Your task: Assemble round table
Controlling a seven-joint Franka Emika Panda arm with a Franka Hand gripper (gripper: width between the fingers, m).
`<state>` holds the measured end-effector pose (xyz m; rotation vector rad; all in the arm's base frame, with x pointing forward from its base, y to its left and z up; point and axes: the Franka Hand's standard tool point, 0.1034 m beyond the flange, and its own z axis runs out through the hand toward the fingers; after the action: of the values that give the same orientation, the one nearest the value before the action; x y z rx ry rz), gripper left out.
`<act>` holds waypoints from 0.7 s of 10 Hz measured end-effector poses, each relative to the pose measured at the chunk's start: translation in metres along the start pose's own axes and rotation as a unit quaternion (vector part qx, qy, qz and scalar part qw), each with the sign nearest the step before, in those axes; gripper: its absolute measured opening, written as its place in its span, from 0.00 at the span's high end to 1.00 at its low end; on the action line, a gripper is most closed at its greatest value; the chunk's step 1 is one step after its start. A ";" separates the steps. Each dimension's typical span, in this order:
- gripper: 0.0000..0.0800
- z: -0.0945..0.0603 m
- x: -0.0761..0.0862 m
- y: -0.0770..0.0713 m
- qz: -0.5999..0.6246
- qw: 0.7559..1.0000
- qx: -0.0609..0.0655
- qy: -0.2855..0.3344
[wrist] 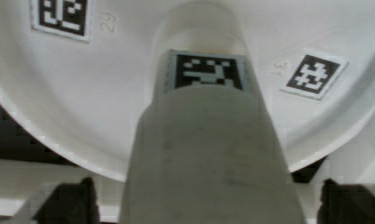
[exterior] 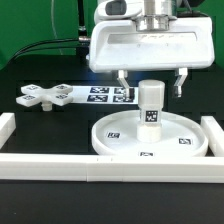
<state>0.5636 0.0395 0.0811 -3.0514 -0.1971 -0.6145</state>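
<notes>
The large rimmed round disc (exterior: 150,135) lies flat on the black table near the front rail. The short cylindrical leg (exterior: 150,103) stands upright at the disc's centre, with a marker on its side. My gripper (exterior: 151,85) hangs just above the leg, its jaws spread wide on either side of the leg's top. In the wrist view the leg (wrist: 205,130) rises between the dark fingers (wrist: 68,200), with a gap on each side, over the disc (wrist: 139,60). The gripper (wrist: 210,205) is open and holds nothing. The small cross-shaped foot piece (exterior: 40,97) lies towards the exterior view's left.
The marker board (exterior: 100,95) lies flat between the foot piece and the disc. Straight white border rails run along the front (exterior: 100,165), the exterior view's left (exterior: 6,125) and right (exterior: 213,130). Cables trail at the back left.
</notes>
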 end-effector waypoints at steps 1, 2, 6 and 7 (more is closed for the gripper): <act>0.20 -0.002 0.003 0.001 -0.001 1.000 0.001 -0.003; 0.19 -0.007 0.008 0.003 -0.002 1.000 0.001 -0.004; 0.19 -0.025 0.024 0.008 -0.001 1.000 0.002 -0.013; 0.19 -0.023 0.022 0.008 -0.002 1.000 0.003 -0.020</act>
<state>0.5759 0.0334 0.1114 -3.0597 -0.2041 -0.5530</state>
